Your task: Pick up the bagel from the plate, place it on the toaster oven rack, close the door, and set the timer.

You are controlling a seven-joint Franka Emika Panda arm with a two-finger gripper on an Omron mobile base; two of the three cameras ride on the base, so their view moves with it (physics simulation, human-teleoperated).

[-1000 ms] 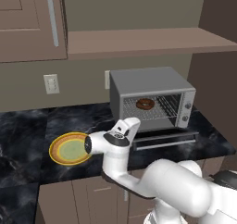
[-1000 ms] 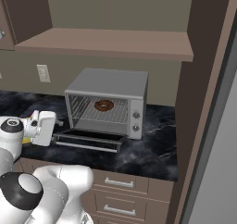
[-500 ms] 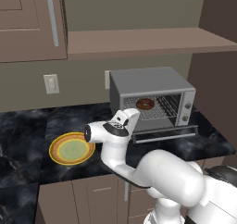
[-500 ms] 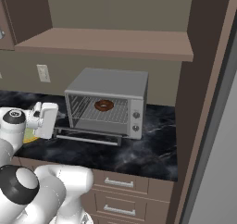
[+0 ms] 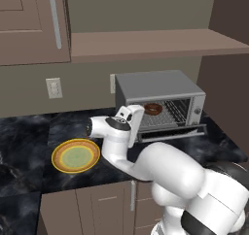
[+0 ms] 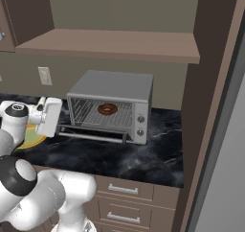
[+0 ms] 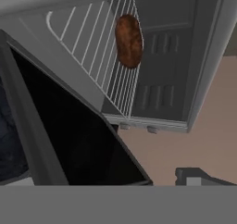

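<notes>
White arm bent low, wrist raised, jaws spread wide, empty.

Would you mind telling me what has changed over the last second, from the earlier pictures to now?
The arm has raised its gripper at the front of the toaster oven, lifting the open door partway, jaws open and empty. Nothing was taken hold of. The bagel stays on the rack, the door is now partly closed, and the plate stays on the counter.
</notes>
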